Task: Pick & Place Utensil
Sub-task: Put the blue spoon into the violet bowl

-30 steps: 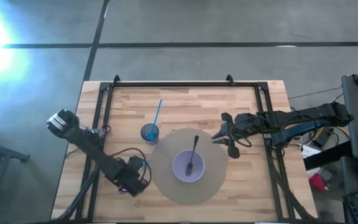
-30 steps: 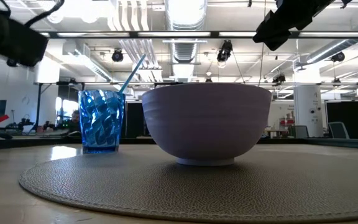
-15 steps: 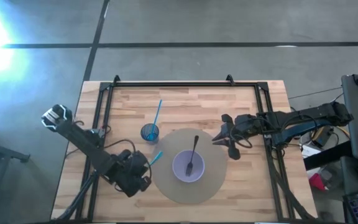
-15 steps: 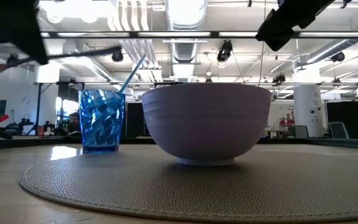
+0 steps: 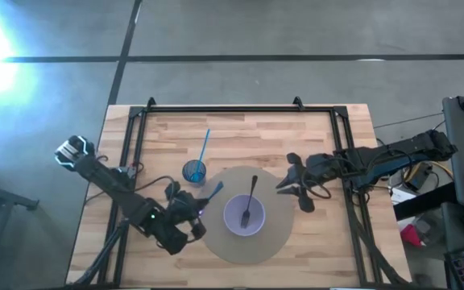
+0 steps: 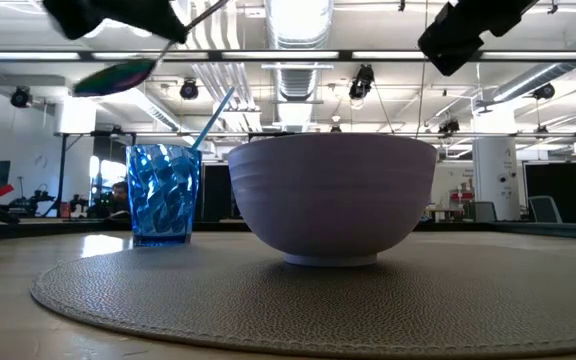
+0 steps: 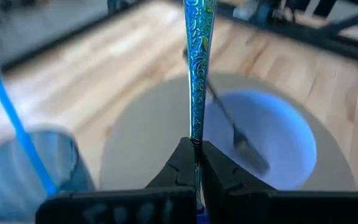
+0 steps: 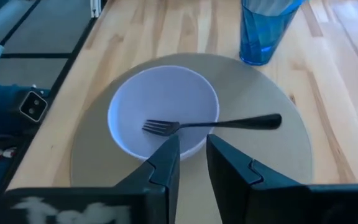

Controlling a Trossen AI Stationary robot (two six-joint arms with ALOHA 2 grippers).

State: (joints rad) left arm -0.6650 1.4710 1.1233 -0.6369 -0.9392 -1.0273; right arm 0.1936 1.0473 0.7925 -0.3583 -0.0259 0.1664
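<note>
Left gripper (image 5: 193, 222) now nearer bowl (image 5: 244, 216), clamping blue spoon (image 7: 196, 68), neck pinched, handle end toward it

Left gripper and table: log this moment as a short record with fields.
left gripper: shut on the blue spoon, raised beside the placemat
right gripper: empty, jaws slightly apart, hovering at the placemat's right edge
bowl: light purple, centred on the placemat
fork: tines in the bowl, handle resting over the rim
blue cup: upright, with a straw
</note>
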